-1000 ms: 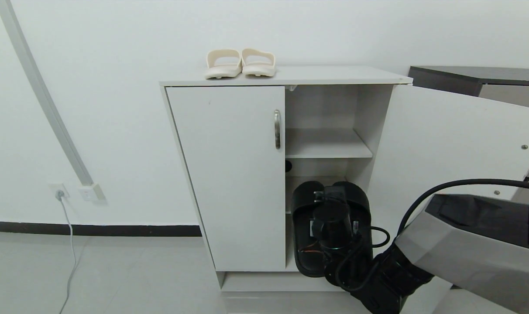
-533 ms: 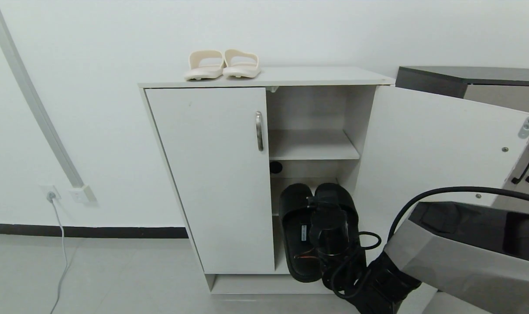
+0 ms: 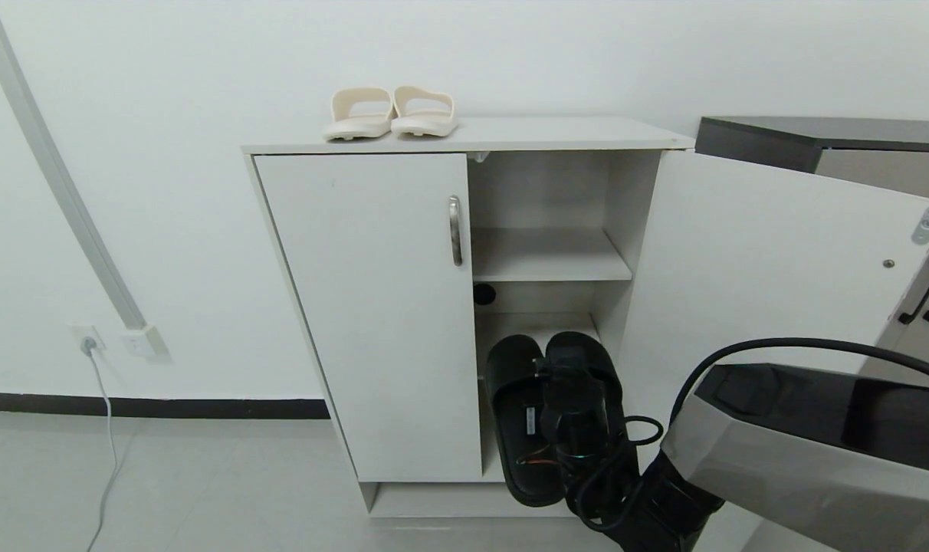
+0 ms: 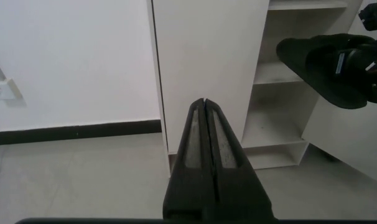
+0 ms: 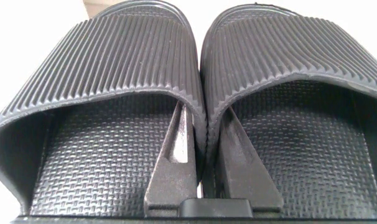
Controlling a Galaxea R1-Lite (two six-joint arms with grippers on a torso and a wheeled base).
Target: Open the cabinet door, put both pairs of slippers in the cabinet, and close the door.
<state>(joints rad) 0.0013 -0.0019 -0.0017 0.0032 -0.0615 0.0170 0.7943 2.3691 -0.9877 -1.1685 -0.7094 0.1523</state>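
A pair of black slippers hangs in front of the lower part of the white cabinet's open right half, soles side by side. My right gripper is shut on them. In the right wrist view one finger sits inside each slipper, pinching their two inner walls together. A cream pair of slippers rests on the cabinet top, towards its left. The right door stands swung open; the left door with its metal handle is closed. My left gripper is shut on nothing, low over the floor, facing the cabinet and the black slippers.
Inside the open half, a bare shelf lies above the lower compartment. A grey and black cabinet stands just right of the open door. A wall socket with a cable is at the far left. Grey floor spreads in front.
The head camera swung a second ago, shifting the whole picture. Since half a second ago my right gripper has carried the black slippers slightly down and left.
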